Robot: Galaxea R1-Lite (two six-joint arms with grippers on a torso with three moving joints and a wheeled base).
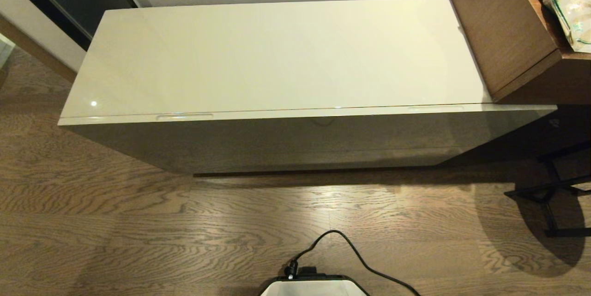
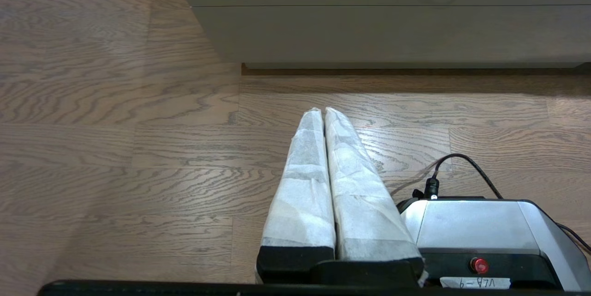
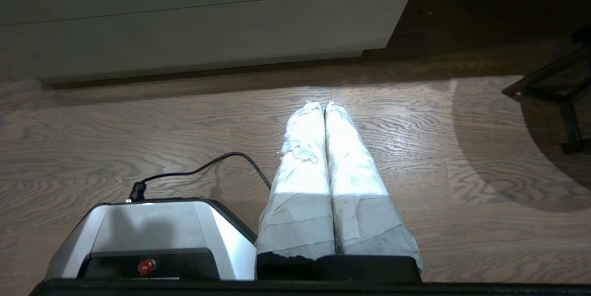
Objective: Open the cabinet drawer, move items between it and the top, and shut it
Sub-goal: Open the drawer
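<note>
Left gripper (image 2: 324,110): white-wrapped fingers pressed together, holding nothing, poised above the wooden floor (image 2: 115,148) beside the robot base (image 2: 466,226). Right gripper (image 3: 324,103): fingers likewise together, empty, above the floor on the other side of the base. Neither arm shows in the head view.

Writing: a small white label on the base in the left wrist view, appears upside down, not reliably legible. One red button (image 2: 479,265) above it.

Cabinet drawers (image 1: 295,123): at least two, pushed flush, two recessed handle slots in the upper front panel. The top (image 1: 277,56) lies directly above them. One brown wooden desk (image 1: 503,33) abuts at right, carrying one printed bag (image 1: 565,0). One black cable (image 1: 351,252) leaves the base.
</note>
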